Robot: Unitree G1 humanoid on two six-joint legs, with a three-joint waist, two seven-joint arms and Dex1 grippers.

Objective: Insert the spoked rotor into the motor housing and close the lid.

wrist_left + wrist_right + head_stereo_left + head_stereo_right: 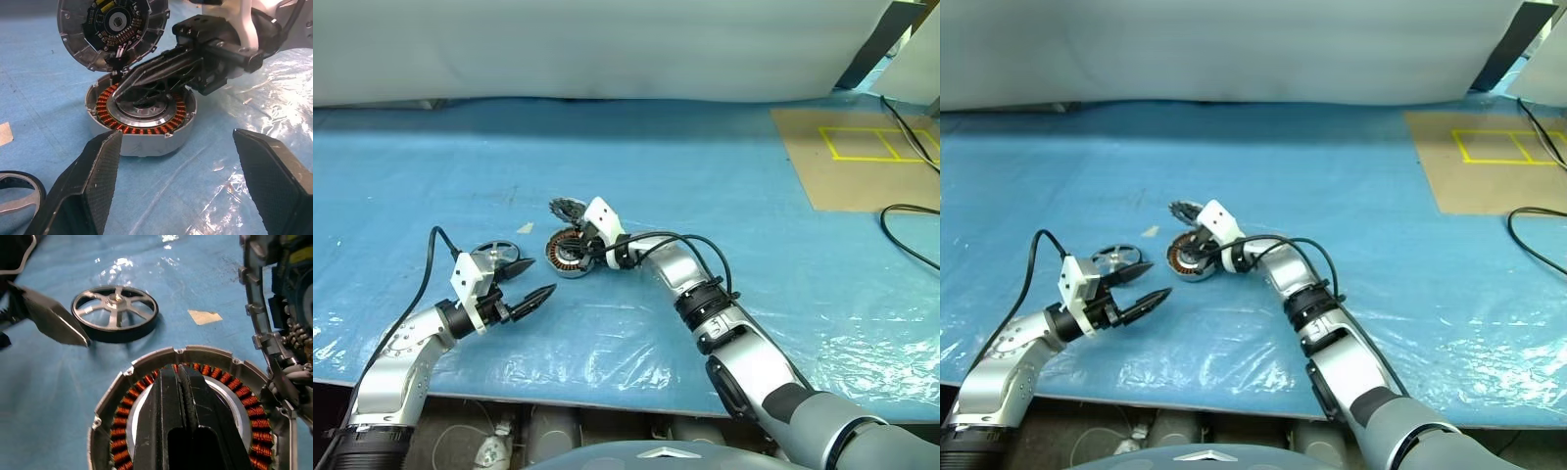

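Observation:
The motor housing sits on the blue sheet, its copper windings showing. The lid stands open and upright, joined at the housing's far rim. My right gripper is shut with nothing held, its tips over the housing's central hub; whether they touch it I cannot tell. The spoked rotor lies flat on the sheet left of the housing. My left gripper is open and empty, beside the rotor and pointing at the housing, a short way from it.
A small scrap of tape lies behind the rotor. A cardboard sheet with yellow tape marks and black cables are at the far right. The table's front edge runs just below both arms.

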